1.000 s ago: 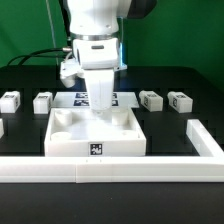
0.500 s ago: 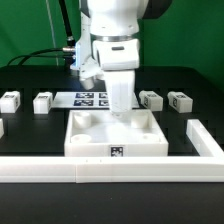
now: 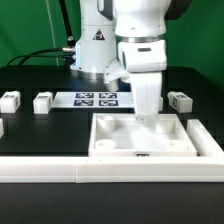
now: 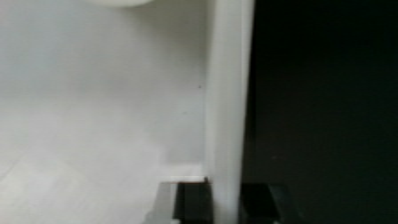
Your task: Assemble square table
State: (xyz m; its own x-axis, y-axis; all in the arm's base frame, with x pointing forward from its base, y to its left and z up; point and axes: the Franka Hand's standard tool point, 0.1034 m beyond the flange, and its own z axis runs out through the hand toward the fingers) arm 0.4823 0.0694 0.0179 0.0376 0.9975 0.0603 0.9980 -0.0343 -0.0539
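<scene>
The white square slab [image 3: 130, 140] lies on the black table with its rim up and round sockets in its corners. It sits close to the corner formed by the border walls, at the exterior view's right. Its front tag [image 3: 141, 155] is partly hidden behind the front wall. My gripper [image 3: 147, 117] points down and is shut on the slab's back rim. In the wrist view the rim [image 4: 228, 90] runs between my two dark fingers [image 4: 196, 203], and the slab floor [image 4: 107, 110] lies beside it. Small white legs lie behind: two at the left [image 3: 10, 100] [image 3: 42, 101], one at the right [image 3: 181, 101].
A long white border wall [image 3: 60, 168] runs along the front, with a short side wall [image 3: 207, 140] at the exterior view's right. The marker board [image 3: 97, 98] lies behind the slab. Another small white block [image 3: 1, 127] shows at the left edge.
My gripper has slid the slab toward the exterior view's right and a little forward, from the middle toward the corner of the walls. One right-hand leg is now hidden behind the arm.
</scene>
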